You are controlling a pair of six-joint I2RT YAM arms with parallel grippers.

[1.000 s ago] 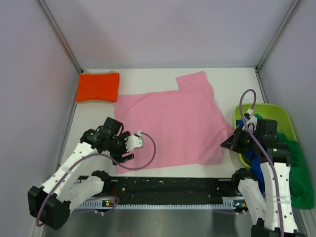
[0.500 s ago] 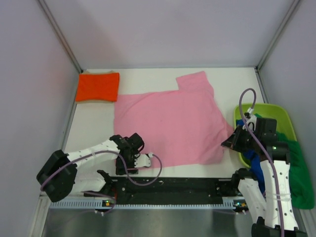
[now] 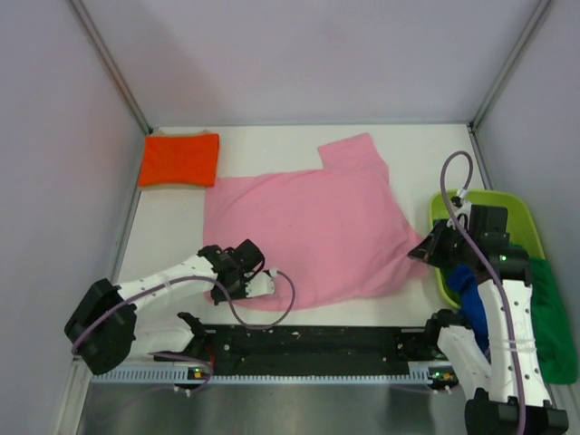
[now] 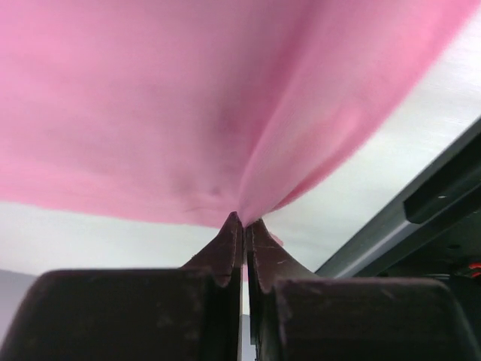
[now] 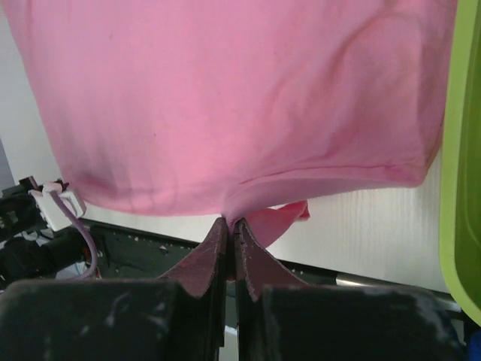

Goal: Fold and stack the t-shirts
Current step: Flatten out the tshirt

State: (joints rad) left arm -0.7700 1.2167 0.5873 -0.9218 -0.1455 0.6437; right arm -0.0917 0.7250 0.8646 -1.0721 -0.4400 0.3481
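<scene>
A light pink t-shirt [image 3: 308,222] lies spread over the middle of the table. My left gripper [image 3: 246,283] is at its near left hem, shut on a pinch of the pink cloth [image 4: 225,113]; its tips [image 4: 242,219] meet with the fabric rising from them. My right gripper [image 3: 419,252] is at the near right corner, shut on the hem of the pink cloth [image 5: 225,98], with a small flap hanging beside its tips [image 5: 229,222]. A folded orange-red t-shirt [image 3: 178,159] sits at the far left corner. A royal blue t-shirt [image 3: 467,285] and a dark green one [image 3: 551,313] spill from the tub.
A lime-green plastic tub [image 3: 494,198] stands at the right edge, just behind my right arm. A black rail [image 3: 308,343] runs along the near table edge. Grey walls close in the left, back and right sides.
My left gripper dropped to the near left hem and shut on it. The shirt's near edge has bunched and shifted slightly left; the right gripper moved a little with its corner.
</scene>
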